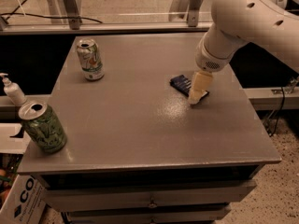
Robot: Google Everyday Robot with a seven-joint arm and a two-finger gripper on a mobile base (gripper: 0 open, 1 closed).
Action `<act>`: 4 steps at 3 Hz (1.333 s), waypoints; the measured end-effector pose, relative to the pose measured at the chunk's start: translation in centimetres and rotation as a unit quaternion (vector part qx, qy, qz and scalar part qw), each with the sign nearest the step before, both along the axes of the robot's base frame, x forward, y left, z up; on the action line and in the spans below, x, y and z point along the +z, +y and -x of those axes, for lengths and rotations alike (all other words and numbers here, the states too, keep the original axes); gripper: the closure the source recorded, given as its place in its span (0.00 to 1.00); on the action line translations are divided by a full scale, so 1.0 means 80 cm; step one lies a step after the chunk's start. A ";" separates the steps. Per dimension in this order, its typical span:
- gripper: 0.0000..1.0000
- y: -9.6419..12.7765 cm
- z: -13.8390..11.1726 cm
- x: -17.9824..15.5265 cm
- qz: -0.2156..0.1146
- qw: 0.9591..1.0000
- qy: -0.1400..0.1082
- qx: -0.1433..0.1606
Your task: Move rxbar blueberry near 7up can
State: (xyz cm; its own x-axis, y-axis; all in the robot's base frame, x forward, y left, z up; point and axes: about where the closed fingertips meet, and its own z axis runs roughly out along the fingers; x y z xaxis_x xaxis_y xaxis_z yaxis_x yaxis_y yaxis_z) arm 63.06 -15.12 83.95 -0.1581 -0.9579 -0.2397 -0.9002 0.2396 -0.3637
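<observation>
The rxbar blueberry (181,83) is a flat dark navy wrapper lying on the grey table (140,125), right of centre. My gripper (198,96) is down over the bar's right end, its cream fingers touching the table there and hiding part of the bar. The 7up can (90,59) is silver-white with green and red-orange marks and stands upright at the table's far left. The bar lies well to the right of that can.
A wholly green can (43,127) with pale marks stands at the table's front left corner. A white pump bottle (12,90) stands off the table's left edge. A cardboard box (21,199) is on the floor at the lower left. Metal frame legs (69,3) stand behind the table.
</observation>
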 end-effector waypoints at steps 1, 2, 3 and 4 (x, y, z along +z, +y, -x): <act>0.00 -0.001 -0.006 -0.003 -0.017 0.999 0.027 0.004; 0.00 -0.002 -0.007 -0.009 -0.038 0.996 0.081 0.017; 0.00 0.005 0.005 -0.015 -0.051 0.990 0.130 0.031; 0.00 0.020 0.022 -0.012 -0.066 0.985 0.152 0.049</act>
State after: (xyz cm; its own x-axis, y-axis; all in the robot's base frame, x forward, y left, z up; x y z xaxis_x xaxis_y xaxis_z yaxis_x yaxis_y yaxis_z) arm 61.32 -13.50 82.96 -0.1500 -0.9359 -0.3187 -0.9838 0.1734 -0.0464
